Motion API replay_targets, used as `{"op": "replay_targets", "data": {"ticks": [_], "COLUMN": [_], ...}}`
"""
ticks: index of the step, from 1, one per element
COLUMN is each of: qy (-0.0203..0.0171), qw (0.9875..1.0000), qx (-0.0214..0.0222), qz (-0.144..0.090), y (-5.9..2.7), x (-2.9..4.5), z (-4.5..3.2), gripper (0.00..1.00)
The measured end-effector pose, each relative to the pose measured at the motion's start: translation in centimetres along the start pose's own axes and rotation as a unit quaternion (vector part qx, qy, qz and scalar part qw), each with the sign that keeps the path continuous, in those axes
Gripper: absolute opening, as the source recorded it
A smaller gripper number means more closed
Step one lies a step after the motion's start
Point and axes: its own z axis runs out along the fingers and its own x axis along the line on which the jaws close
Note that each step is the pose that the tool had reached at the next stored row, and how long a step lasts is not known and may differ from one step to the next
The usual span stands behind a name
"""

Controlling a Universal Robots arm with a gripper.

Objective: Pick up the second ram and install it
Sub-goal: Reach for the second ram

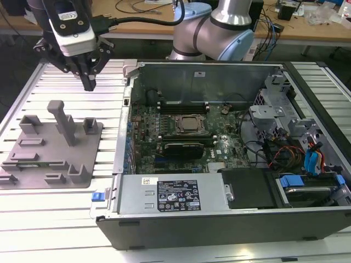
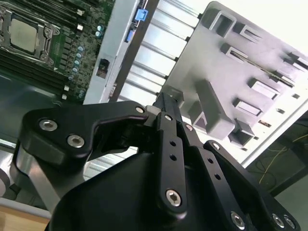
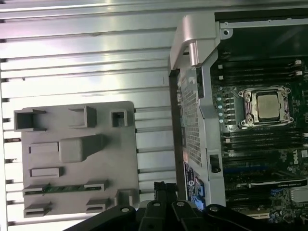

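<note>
The second ram [image 3: 57,188] is a thin green stick standing on edge in a slot of the grey fixture plate [image 3: 120,159]. In the second wrist view the ram [image 2: 267,70] shows as a narrow green strip between two grey blocks. My gripper [image 1: 88,83] hangs above the slatted table, beyond the far edge of the fixture plate [image 1: 88,164] and well apart from the stick. Its black fingers [image 2: 166,103] are pressed together with nothing between them. The open computer case [image 1: 131,71] with its motherboard [image 1: 181,139] lies on the exterior view's right of the gripper.
A tall grey post [image 1: 63,120] and several low blocks rise from the fixture plate. The case's metal wall [image 3: 192,43] stands between the plate and the motherboard. A processor socket [image 3: 267,106] sits among dark memory slots [image 1: 184,108]. Cables and drive bays [image 1: 307,159] crowd the case's right side in the exterior view.
</note>
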Motion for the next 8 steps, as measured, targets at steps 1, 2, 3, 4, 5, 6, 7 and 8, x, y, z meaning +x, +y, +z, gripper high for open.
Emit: {"op": "replay_targets", "data": {"ticks": [1, 2, 3, 4, 5, 6, 7, 8], "qy": [0.0000, 0.0000, 0.0000, 0.0000, 0.0000, 0.0000, 0.0000, 0.0000], "qw": [1.0000, 1.0000, 1.0000, 1.0000, 1.0000, 1.0000, 1.0000, 1.0000], "qx": [0.0000, 0.0000, 0.0000, 0.0000, -0.0001, -0.0001, 0.0000, 0.0000], "qz": [0.000, 0.000, 0.000, 0.000, 0.000, 0.000, 0.000, 0.000], "y": [-0.02, -0.04, -0.05, -0.07, -0.09, -0.11, -0.14, -0.16], "x": [0.31, 0.57, 0.74, 0.98, 1.17, 1.52, 1.86, 2.11], "z": [-0.01, -0.01, -0.02, -0.02, -0.02, -0.03, -0.04, -0.05], "gripper": [0.08, 0.08, 0.08, 0.08, 0.08, 0.08, 0.08, 0.08]}}
